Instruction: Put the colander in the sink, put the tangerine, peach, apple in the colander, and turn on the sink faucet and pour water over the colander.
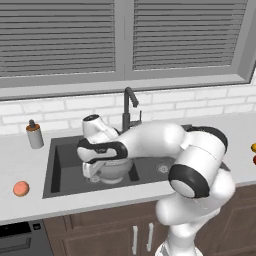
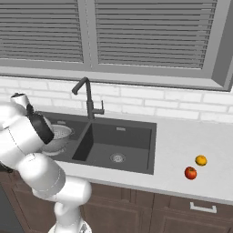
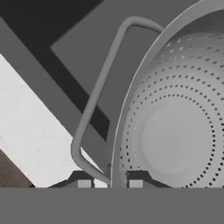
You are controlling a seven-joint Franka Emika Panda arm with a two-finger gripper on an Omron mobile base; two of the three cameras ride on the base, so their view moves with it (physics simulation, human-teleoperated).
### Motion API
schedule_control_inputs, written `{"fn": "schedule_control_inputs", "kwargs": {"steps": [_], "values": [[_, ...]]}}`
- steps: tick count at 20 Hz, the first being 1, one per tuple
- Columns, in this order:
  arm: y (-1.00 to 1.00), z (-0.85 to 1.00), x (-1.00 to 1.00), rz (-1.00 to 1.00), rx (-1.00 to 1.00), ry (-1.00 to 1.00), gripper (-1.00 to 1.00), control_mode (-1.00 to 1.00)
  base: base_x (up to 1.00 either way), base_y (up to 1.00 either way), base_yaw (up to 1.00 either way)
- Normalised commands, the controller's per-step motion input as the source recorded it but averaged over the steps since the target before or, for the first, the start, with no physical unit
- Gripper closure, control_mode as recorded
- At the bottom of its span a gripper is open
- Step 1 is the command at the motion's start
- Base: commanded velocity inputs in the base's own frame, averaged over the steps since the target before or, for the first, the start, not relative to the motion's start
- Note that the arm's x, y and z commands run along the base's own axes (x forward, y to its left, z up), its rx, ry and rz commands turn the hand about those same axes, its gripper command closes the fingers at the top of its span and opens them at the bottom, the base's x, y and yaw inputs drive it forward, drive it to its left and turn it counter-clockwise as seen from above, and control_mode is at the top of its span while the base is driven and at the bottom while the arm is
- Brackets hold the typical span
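The silvery perforated colander (image 1: 116,170) (image 2: 58,137) (image 3: 175,131) is down inside the left basin of the dark sink (image 1: 60,165) (image 2: 123,136). My gripper (image 1: 91,171) (image 3: 109,183) is shut on its rim right beside one wire handle, one fingertip inside the bowl and one outside. Whether the bowl rests on the basin floor I cannot tell. The peach (image 1: 21,188) lies on the counter left of the sink. The apple (image 2: 190,173) and the tangerine (image 2: 200,160) lie together on the counter right of it. The black faucet (image 1: 128,107) (image 2: 87,98) rises behind the divider, its spout pointing forward over it.
A grey soap dispenser (image 1: 34,134) stands at the back left of the sink. The right basin (image 2: 119,145) holds just its drain. A tiled wall and a blinded window close off the back; dark cabinets (image 2: 173,209) run below the counter edge.
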Motion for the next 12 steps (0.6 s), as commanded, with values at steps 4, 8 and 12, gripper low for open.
{"fn": "schedule_control_inputs", "kwargs": {"steps": [4, 8, 12], "values": [[0.18, -0.34, 0.22, 0.12, 0.0, 0.0, 1.0, -1.0, 0.0, 0.0, 0.0], [0.13, -0.23, 0.41, 0.04, 0.0, 0.0, 1.0, -1.0, 0.0, 0.0, 0.0], [0.0, -0.2, 0.37, 0.0, 0.0, 0.0, 1.0, -1.0, 0.0, 0.0, 0.0]]}}
